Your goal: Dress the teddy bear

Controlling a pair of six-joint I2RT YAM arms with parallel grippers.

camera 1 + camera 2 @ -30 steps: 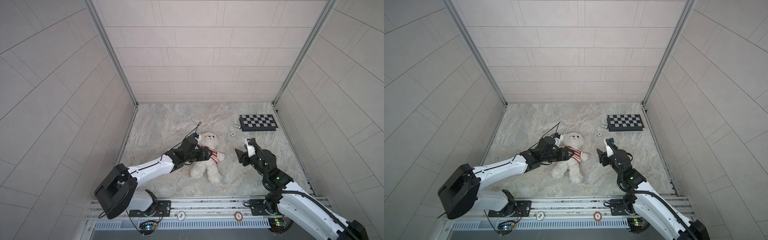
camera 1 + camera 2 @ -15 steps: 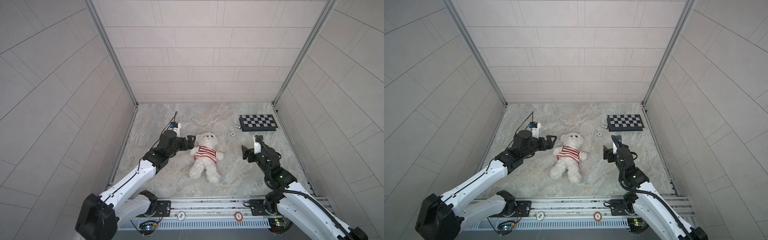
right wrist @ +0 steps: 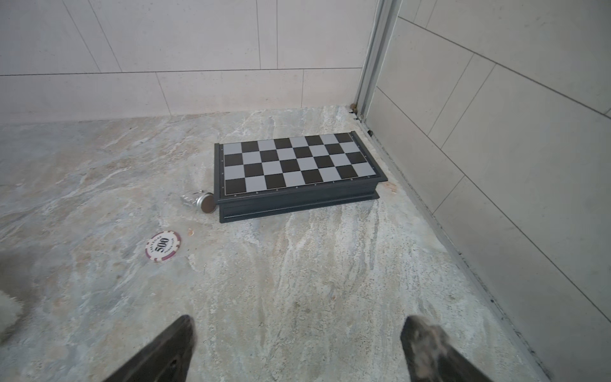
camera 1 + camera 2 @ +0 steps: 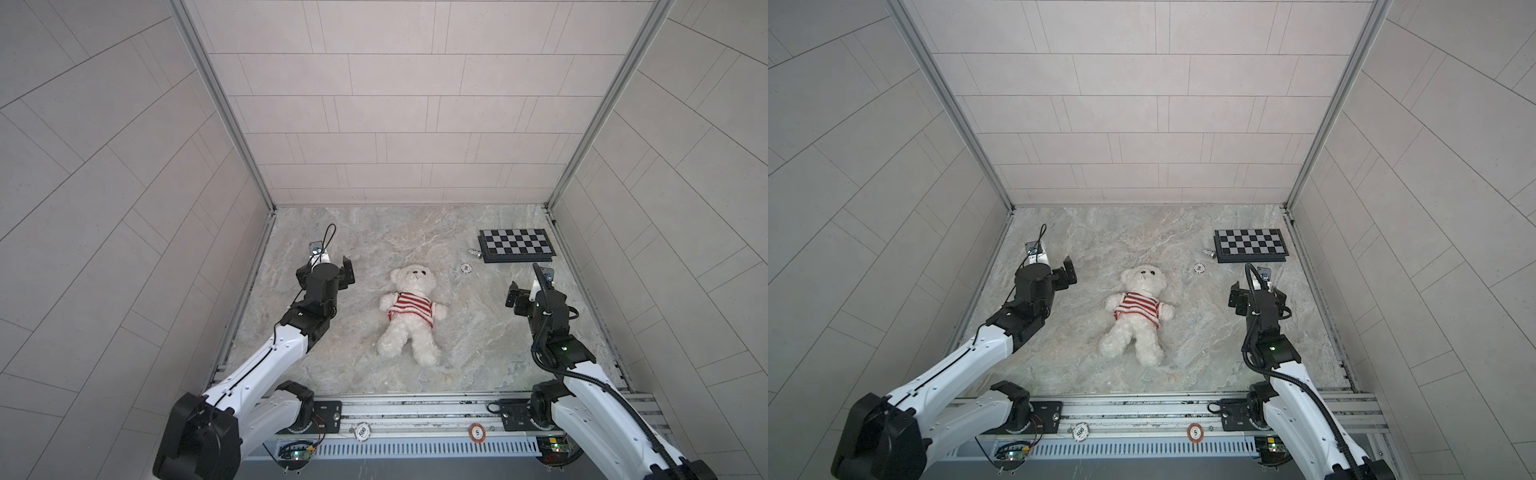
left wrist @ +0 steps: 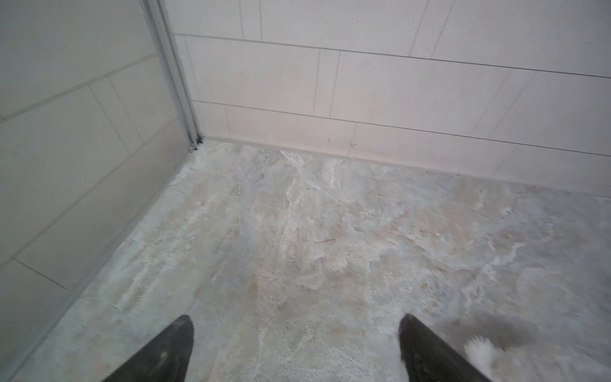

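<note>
- Both arms have pulled back since a second ago, when the left claw was at the teddy bear.
- Now the left claw hangs at the bear's 9 o'clock, well apart, jaws spread and empty.
- At 3 o'clock, the right claw is also spread and holds nothing.
- Mid-bench, the bear lies face up with its head toward 12 o'clock, wearing a striped sweater.
- The chessboard lies toward 2 o'clock, with a poker chip between it and the bear.

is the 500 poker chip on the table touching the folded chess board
No, the right wrist view shows the round maroon-and-white poker chip lying apart from the folded checkered chess board.
</note>
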